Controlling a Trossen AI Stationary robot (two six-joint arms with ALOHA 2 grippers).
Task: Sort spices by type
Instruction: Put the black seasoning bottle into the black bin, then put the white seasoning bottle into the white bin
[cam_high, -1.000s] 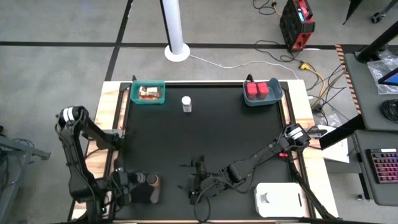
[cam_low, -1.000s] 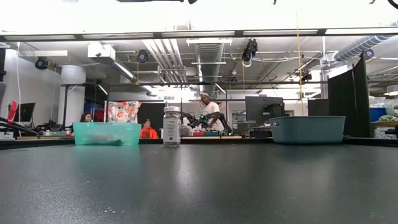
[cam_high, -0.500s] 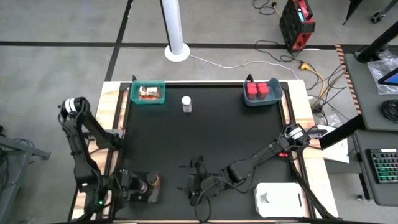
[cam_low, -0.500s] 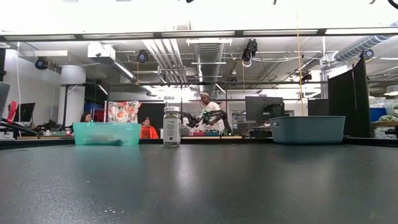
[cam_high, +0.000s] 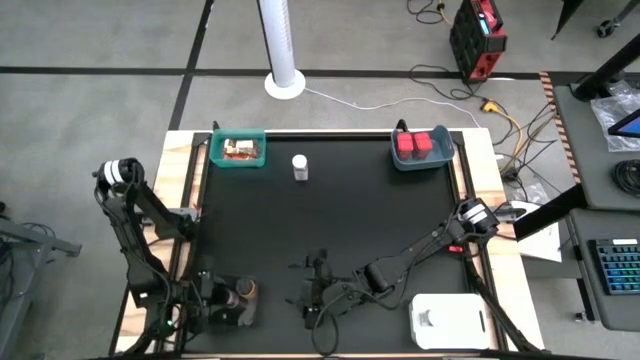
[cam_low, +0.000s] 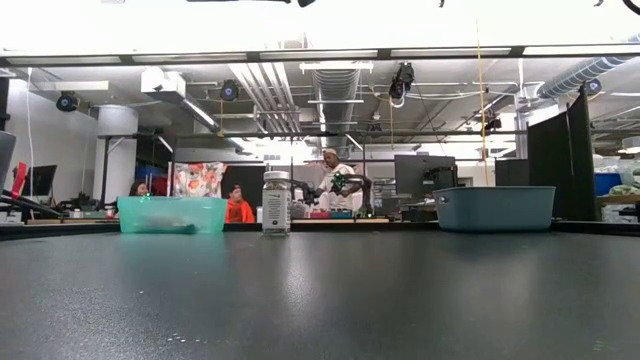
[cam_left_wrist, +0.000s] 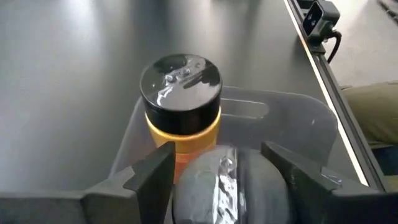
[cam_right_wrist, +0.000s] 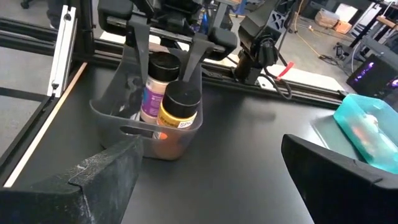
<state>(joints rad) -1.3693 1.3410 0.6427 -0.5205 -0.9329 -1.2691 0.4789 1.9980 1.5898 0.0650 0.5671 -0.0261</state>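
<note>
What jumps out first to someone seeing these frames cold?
Probably the left gripper, poised over a clear tray at the table's near-left corner, straddling a jar with a shiny black cap beside an amber black-capped jar. Next, the lone white-capped bottle standing at the far edge between the teal bin and the blue-grey bin of red boxes. The right gripper waits open, near centre.

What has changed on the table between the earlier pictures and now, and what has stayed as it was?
Only the left arm shifted slightly at the table's near left corner; its left gripper hangs over the jars in the clear tray, fingers astride a jar without clearly gripping it. The right gripper, the white-capped bottle, teal bin and blue-grey bin stayed put.
</note>
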